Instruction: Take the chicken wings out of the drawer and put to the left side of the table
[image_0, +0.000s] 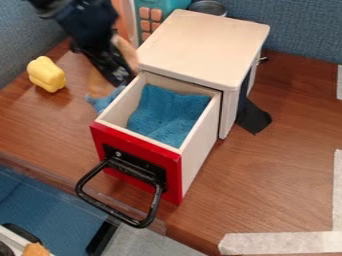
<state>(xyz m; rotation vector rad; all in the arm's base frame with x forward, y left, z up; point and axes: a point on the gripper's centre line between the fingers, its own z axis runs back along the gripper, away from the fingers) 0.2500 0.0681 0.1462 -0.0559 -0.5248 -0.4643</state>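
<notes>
The black gripper (117, 74) hangs at the upper left, by the back left corner of the open drawer (198, 159); whether it is open or shut cannot be made out. Pulled out of a white cabinet (204, 47), the drawer has a red front and a black handle. Inside it lies a blue cloth (167, 115), and I see no chicken wings on it. A tan piece (126, 52) shows right beside the gripper; I cannot tell what it is or whether it is held. The wooden table (47, 125) extends left of the drawer.
A yellow toy (47, 75) rests on the table's left side. Between it and the drawer, a small blue object (101, 102) sits close to the drawer's left wall. Behind the cabinet stand a teal toy with pink buttons (151, 19) and a metal can (208, 7).
</notes>
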